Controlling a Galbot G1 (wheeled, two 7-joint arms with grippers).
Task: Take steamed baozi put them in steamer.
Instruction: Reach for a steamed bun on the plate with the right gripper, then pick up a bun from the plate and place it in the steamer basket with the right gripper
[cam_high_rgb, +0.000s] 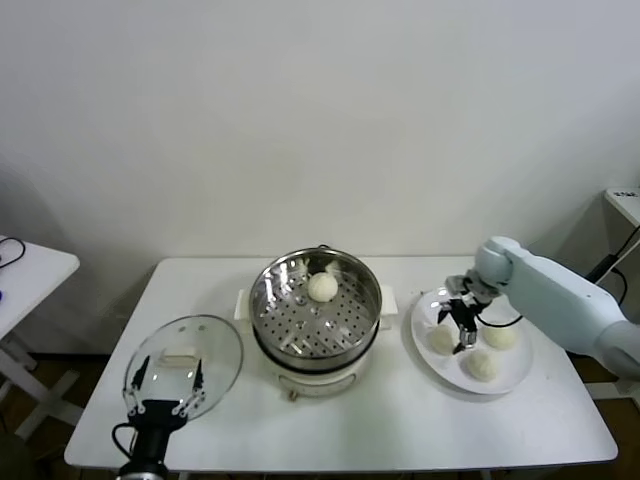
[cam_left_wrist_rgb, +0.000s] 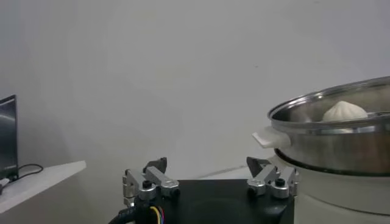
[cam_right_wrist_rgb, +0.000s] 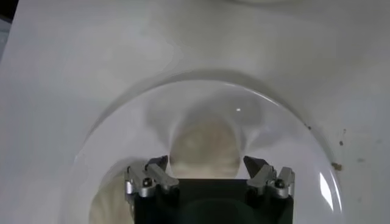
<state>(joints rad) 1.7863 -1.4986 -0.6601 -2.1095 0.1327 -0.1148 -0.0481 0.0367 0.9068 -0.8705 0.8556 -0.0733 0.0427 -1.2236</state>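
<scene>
Round shiny steel steamer (cam_high_rgb: 315, 320) on white base, mid-table, uncovered, perforated tray exposed. One cream-white pleated baozi (cam_high_rgb: 322, 287) inside, toward the tray's far side. Three more baozi (cam_high_rgb: 481, 365) outside the steamer, well to its right, clustered close together, all upright, none stacked.

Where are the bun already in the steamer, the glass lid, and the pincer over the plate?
bun in the steamer (cam_high_rgb: 322, 287), head view, its pleated top.
glass lid (cam_high_rgb: 215, 355), head view, bare glass by the rim.
right pincer (cam_high_rgb: 464, 329), head view, between its open fingertips.
</scene>
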